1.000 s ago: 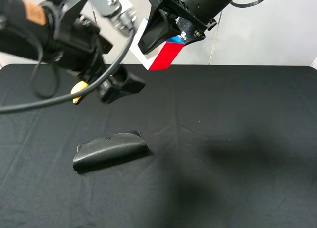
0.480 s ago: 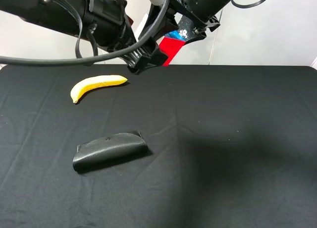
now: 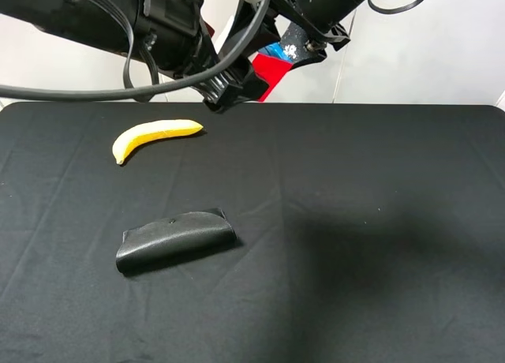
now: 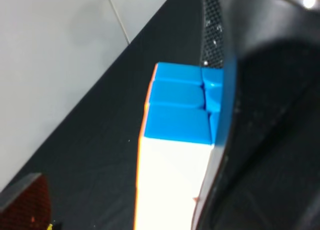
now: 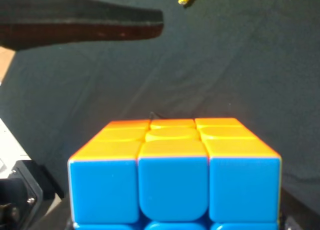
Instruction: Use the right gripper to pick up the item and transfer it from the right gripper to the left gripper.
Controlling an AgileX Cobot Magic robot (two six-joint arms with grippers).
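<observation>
One cube [image 5: 175, 175] aloft: right fingers [image 3: 294, 44] clamp it; left fingers [image 3: 237, 85] spread wide around it

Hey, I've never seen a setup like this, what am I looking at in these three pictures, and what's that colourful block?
It is a robot with two arms. One camera looks down from high up; the other two sit on the wrists. On the black-clothed table lie a banana and a black pouch. The right gripper holds a puzzle cube in the air. The left gripper, jaws open, is close beside the cube, not gripping it yet.
</observation>
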